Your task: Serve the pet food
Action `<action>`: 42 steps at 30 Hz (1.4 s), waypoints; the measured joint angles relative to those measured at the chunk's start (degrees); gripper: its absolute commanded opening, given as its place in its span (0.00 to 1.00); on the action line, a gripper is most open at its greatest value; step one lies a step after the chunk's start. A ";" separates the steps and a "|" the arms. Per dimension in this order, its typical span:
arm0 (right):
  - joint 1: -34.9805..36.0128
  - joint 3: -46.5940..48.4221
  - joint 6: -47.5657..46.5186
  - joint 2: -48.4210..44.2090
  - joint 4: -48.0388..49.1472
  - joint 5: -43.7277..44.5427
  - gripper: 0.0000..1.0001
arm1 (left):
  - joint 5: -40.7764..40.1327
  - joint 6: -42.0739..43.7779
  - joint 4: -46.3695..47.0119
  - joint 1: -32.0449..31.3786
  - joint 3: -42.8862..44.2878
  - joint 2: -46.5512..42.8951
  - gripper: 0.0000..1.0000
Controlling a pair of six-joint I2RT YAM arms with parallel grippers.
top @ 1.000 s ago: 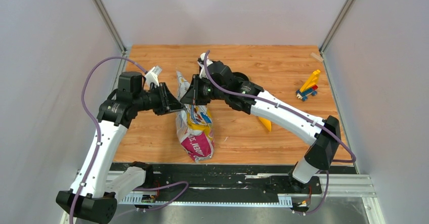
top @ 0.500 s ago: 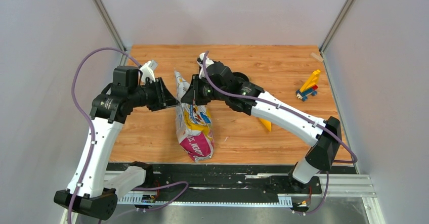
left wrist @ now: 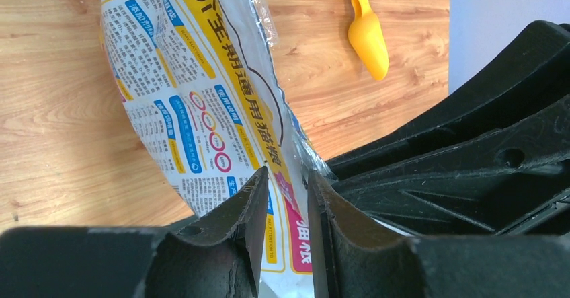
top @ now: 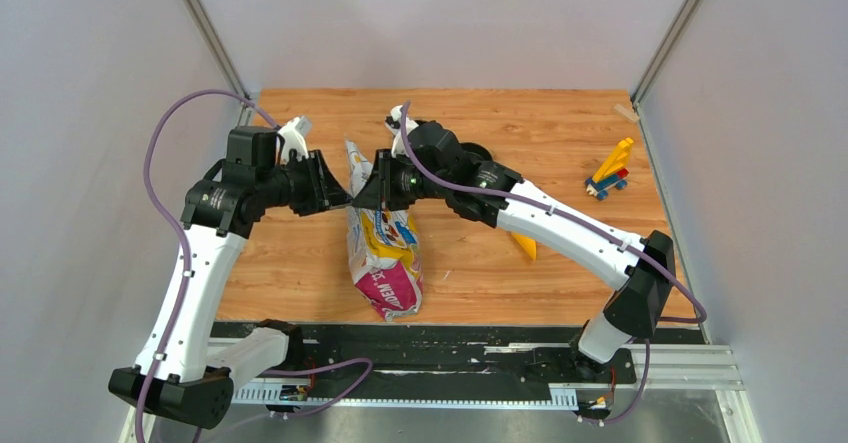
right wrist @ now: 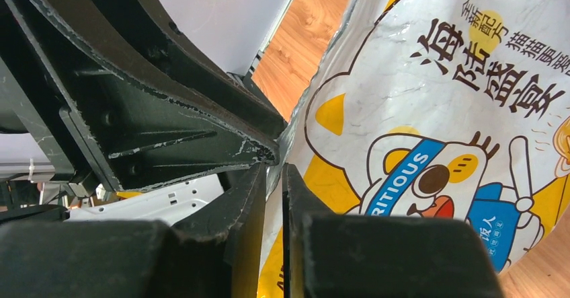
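The glossy cartoon-printed bag (top: pixel 385 253) stands leaning on the wooden table, its top corner raised between both grippers. My right gripper (top: pixel 373 191) is shut on the bag's upper edge; in the right wrist view the film runs between its nearly closed fingers (right wrist: pixel 272 167) beside the printed front (right wrist: pixel 437 109). My left gripper (top: pixel 336 189) is at the bag's top from the left. Its jaws (left wrist: pixel 287 173) stand a narrow gap apart with the bag's back side (left wrist: pixel 201 96) showing between them. No brown kibble shows in any view.
The yellow scoop (top: pixel 524 245) lies on the table under the right forearm and also shows in the left wrist view (left wrist: pixel 368 32). A small stack of coloured toy blocks (top: pixel 610 176) sits at the far right. A dark round object (top: pixel 478 150) is partly hidden behind the right arm.
My left arm has kept its gripper at the bag's top edge, close against the right gripper. The right gripper has stayed on the bag.
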 measured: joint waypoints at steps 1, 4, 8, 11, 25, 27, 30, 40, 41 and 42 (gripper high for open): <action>0.00 0.00 0.02 0.02 0.00 -0.28 0.10 | -0.02 -0.04 0.15 0.00 0.00 0.00 0.36; 0.00 0.00 0.20 0.04 -0.02 -0.85 0.04 | 0.02 -0.37 1.03 0.00 -0.22 0.04 0.36; -0.07 0.00 0.31 0.11 -0.33 -1.20 0.02 | 0.94 -1.16 3.02 0.02 -1.88 0.04 0.36; -0.26 0.00 0.35 0.13 -1.27 -1.20 0.05 | 2.21 -2.08 5.18 0.15 -3.78 0.02 0.36; -0.39 1.03 0.57 1.66 -2.60 -2.32 0.00 | 3.26 -2.95 6.64 0.26 -5.25 -0.33 0.04; -0.39 1.14 0.90 1.88 -2.58 -2.51 0.00 | 3.19 -2.82 6.62 0.26 -5.25 -0.50 0.00; -0.39 1.14 1.20 1.90 -2.58 -2.34 0.00 | 3.06 -2.69 6.60 0.26 -5.25 -0.55 0.00; -0.11 1.09 1.53 1.51 -2.71 1.44 0.00 | 2.01 -0.44 5.79 0.26 -4.33 -0.55 0.00; -0.04 1.07 1.57 1.36 -2.78 2.10 0.00 | 1.81 -0.11 5.53 0.26 -3.98 -0.55 0.00; 0.00 1.07 1.62 1.20 -2.95 2.67 0.00 | 1.55 0.20 5.27 0.26 -3.67 -0.55 0.00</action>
